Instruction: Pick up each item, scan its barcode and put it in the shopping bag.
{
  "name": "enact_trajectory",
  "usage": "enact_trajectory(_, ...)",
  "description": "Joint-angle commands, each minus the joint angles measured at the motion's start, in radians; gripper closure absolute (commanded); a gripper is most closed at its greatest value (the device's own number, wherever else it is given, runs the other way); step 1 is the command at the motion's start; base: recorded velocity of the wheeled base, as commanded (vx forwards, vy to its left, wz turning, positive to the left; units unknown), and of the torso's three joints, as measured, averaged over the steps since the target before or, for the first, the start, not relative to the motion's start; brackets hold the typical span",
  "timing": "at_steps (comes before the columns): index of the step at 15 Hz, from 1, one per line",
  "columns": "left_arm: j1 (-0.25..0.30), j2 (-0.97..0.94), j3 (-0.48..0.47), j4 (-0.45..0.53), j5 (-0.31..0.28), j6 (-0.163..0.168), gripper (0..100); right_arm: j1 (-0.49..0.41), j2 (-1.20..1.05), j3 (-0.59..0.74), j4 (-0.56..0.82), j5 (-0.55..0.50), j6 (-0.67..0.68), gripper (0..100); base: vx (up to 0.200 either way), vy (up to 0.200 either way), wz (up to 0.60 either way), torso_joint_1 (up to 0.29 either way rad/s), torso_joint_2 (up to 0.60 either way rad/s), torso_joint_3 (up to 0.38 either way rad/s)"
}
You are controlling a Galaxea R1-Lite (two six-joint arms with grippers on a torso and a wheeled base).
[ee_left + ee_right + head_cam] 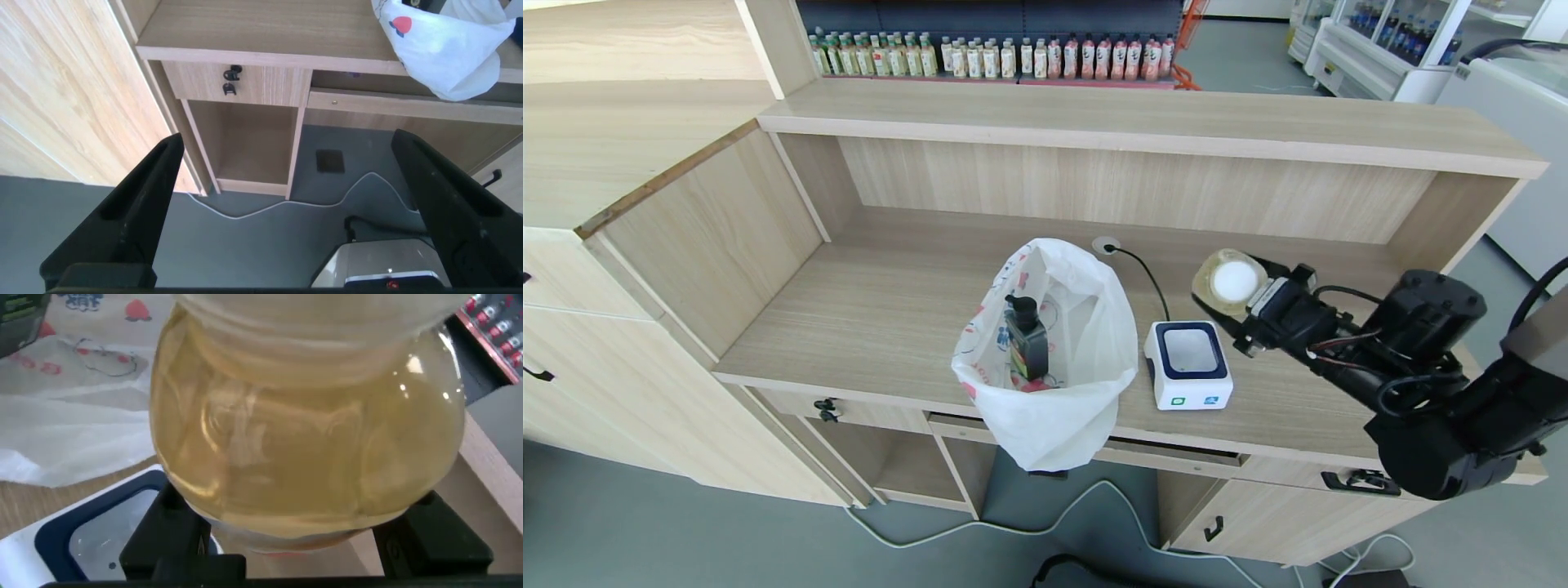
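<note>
My right gripper [1241,314] is shut on a clear bottle of yellowish liquid with a white cap [1232,282], held in the air just right of and above the white scanner [1188,363]. Up close, the bottle [310,433] hangs beside the scanner's blue-rimmed window [106,535]. The white shopping bag [1049,359] stands open on the counter, left of the scanner, with a dark pump bottle [1025,336] inside. My left gripper [302,220] hangs open above counter level, in front of the cabinet, with nothing between its fingers [135,212].
The scanner's black cable [1147,278] runs back to a grommet in the wooden counter [866,310]. A raised back shelf [1143,122] borders the counter. Below are drawers and an open cabinet bay [241,147]. A white cable [270,208] lies on the grey floor.
</note>
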Motion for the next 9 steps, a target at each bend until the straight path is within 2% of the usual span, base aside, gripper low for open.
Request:
enact_trajectory(1,0.0,0.002,0.0,0.0,0.0,0.0,0,0.004,-0.13,0.029,0.049,-0.109,0.073,100,0.0,0.0,0.0,0.0,0.0,0.0)
enact_trajectory(5,0.0,0.002,0.0,0.0,0.0,0.0,0,0.002,-0.395,0.046,0.458,-0.373,0.196,100,0.0,0.0,0.0,0.0,0.0,0.0)
enact_trajectory(7,0.0,0.002,0.0,0.0,0.0,0.0,0,-0.016,-0.471,0.043,0.57,-0.419,0.208,100,0.0,0.0,0.0,0.0,0.0,0.0)
enact_trajectory(9,0.0,0.002,0.0,0.0,0.0,0.0,0,-0.051,-0.492,0.034,0.608,-0.457,0.205,100,0.0,0.0,0.0,0.0,0.0,0.0)
